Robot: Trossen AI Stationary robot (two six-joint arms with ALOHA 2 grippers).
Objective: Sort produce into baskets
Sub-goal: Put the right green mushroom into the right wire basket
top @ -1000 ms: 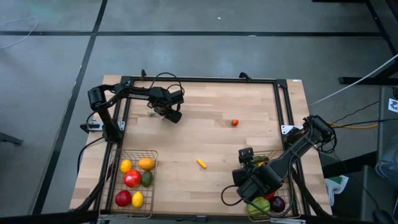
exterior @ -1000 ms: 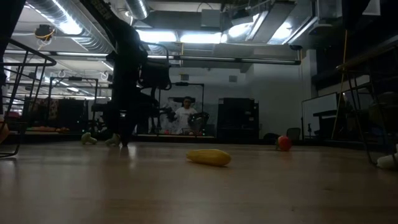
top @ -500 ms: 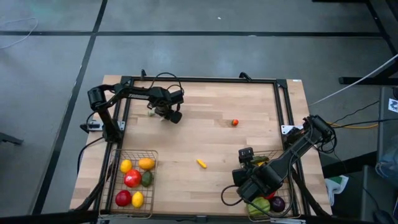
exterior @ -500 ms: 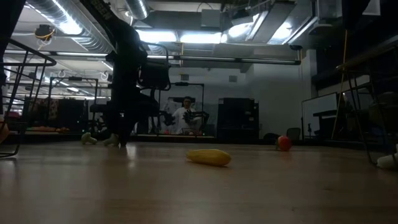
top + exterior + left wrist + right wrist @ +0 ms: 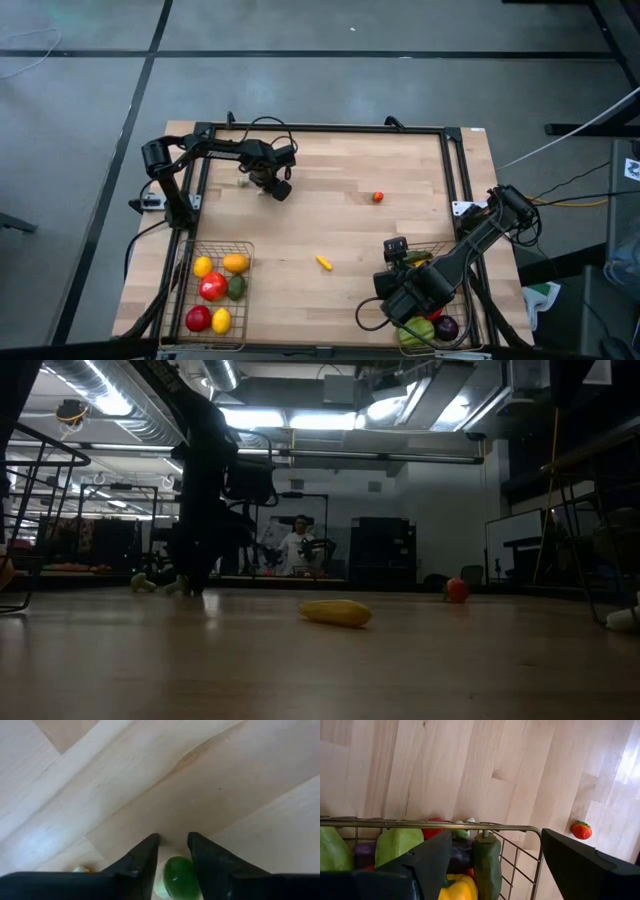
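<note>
Produce lies scattered across the wooden table (image 5: 330,215), some of it already sorted. Taking the yellow piece (image 5: 324,263) near the table's middle as the landmark: far to its left and toward the back edge, the left gripper (image 5: 262,187) is down at the table surface, its fingers (image 5: 142,857) set narrowly on either side of a small green piece (image 5: 178,877) — whether they actually pinch it cannot be told. A pale bit (image 5: 80,869) lies just beside that gripper. Left of the yellow piece and nearer the front edge sits the left basket (image 5: 190,255), holding yellow, orange, red and green pieces. Right of the yellow piece and farther back lies a small red strawberry (image 5: 378,197), alone on the wood. Right of the yellow piece toward the front, the right gripper (image 5: 408,300) hangs over the right basket (image 5: 510,827) with fingers spread wide and nothing between them — green, purple, red and yellow pieces lie inside.
</note>
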